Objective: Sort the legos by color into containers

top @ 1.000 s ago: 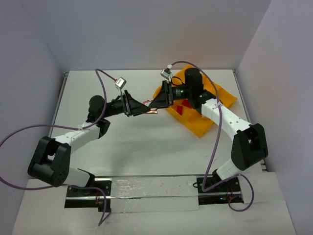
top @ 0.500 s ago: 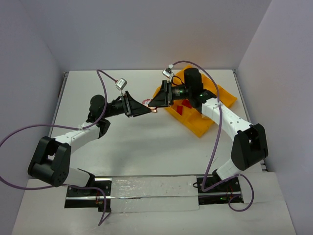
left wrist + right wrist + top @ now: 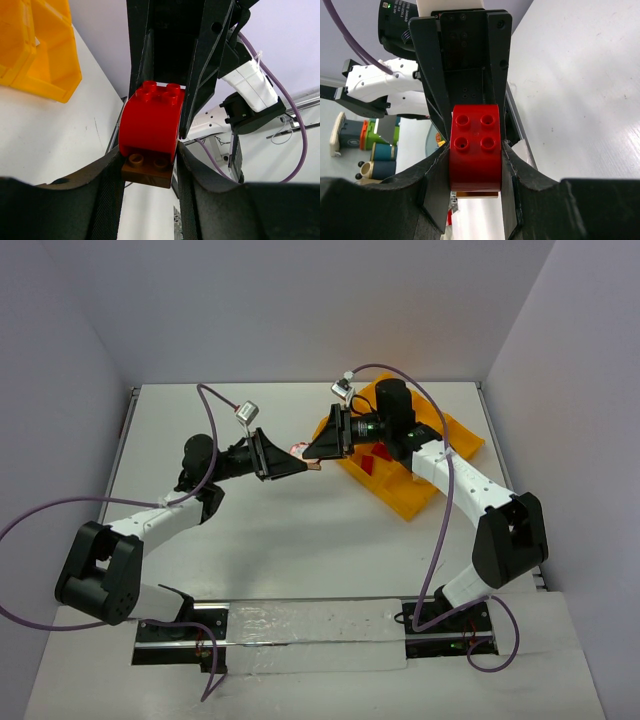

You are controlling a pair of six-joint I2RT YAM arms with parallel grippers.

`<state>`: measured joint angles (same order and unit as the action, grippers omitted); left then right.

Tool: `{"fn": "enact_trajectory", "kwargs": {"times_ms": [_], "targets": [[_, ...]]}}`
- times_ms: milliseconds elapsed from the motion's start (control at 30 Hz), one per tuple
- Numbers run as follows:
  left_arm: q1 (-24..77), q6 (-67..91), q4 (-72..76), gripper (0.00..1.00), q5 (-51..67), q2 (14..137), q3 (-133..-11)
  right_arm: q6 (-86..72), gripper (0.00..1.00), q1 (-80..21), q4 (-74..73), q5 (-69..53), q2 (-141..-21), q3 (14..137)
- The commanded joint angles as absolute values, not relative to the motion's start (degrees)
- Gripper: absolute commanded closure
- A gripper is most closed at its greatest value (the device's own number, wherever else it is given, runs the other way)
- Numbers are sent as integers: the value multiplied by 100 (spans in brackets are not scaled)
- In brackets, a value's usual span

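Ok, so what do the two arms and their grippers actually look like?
The left arm and right arm have white shells with chunky black joints; purple cables loop along them. The left gripper and right gripper have matte black tapering fingers.

Red bricks: one held red brick (image 3: 475, 125) is counted.
Red pieces in tray: two loose red pieces (image 3: 379, 452) are counted, at 3 o'clock of the held one.
Brown bricks: one brown brick (image 3: 148, 169) is counted.
Trays: one tray (image 3: 425, 502) is seen.
Arms: two are seen, the left arm (image 3: 160, 518) and the right arm (image 3: 462, 488).
Grippers: two are counted, the left gripper (image 3: 150, 161) and the right gripper (image 3: 475, 150).
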<state>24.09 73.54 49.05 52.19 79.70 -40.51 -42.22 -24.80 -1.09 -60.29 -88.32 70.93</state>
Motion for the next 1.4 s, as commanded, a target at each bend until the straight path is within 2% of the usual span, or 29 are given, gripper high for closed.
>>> {"fn": "enact_trajectory", "kwargs": {"times_ms": [0,233,500,633,733,767,900,967,1167,1367], "targets": [[2312,7363,5186,100,5257,7823,-4070,-4255,100,-2393,281,-5773,-8859,7145],[2267,7400,5070,100,5176,7681,-3841,-4794,100,-1941,806,-5585,-9018,7103],[2250,7543,5212,100,5001,7575,-3634,-5231,100,-1819,702,-4656,-9030,7295],[2250,7538,5125,100,4946,7530,-3604,-5060,100,-1736,113,-4156,-8891,7384],[2236,7241,4430,100,4650,7403,-3672,-4110,100,-1533,-1044,-2558,-8636,7523],[2226,6929,3676,100,4358,7311,-3786,-3613,100,-1463,-1620,-1737,-8512,7583],[2290,5682,927,100,3192,7149,-4790,-2746,100,-1326,-2483,-244,-8403,7579],[2303,5320,312,100,2873,7100,-5090,-2555,100,-1247,-2662,-52,-8502,7574],[2303,5074,35,100,2542,6993,-5276,-2284,99,-1192,-2913,191,-9058,7821],[2303,5085,11,100,2492,6946,-5142,-2189,89,-1178,-3083,281,-9539,8099]]}}
